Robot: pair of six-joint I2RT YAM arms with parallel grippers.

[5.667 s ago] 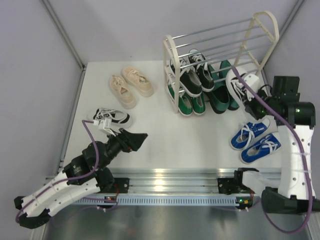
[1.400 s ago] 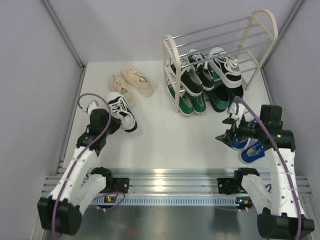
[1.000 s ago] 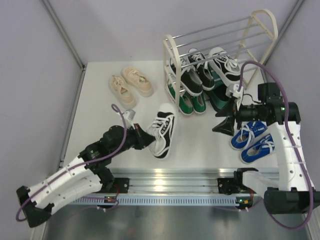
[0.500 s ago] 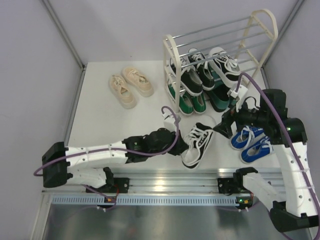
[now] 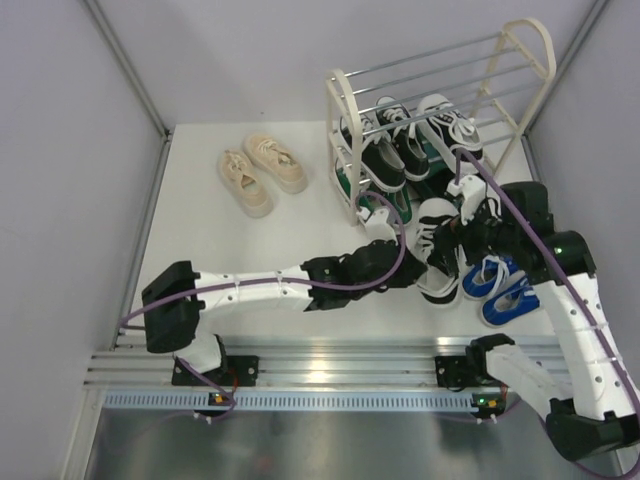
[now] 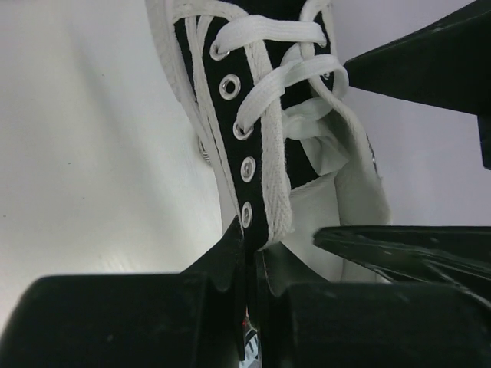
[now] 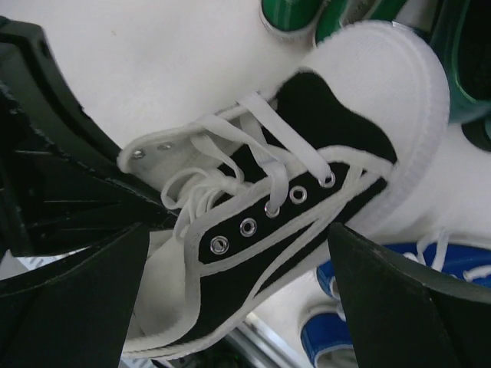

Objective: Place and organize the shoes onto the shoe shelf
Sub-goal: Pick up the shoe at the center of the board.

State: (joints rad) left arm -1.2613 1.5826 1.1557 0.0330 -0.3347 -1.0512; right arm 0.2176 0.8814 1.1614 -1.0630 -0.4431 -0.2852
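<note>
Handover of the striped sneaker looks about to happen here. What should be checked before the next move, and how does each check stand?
1. Left gripper shut on the striped sneaker at its eyelet edge: ok.
2. Right gripper open, with one finger on each side of the sneaker: ok.
3. Right gripper touching the sneaker: cannot tell.
4. Its mate on the shoe shelf: ok.
5. Blue sneakers clear of the right gripper: ok, they lie well below it.
</note>
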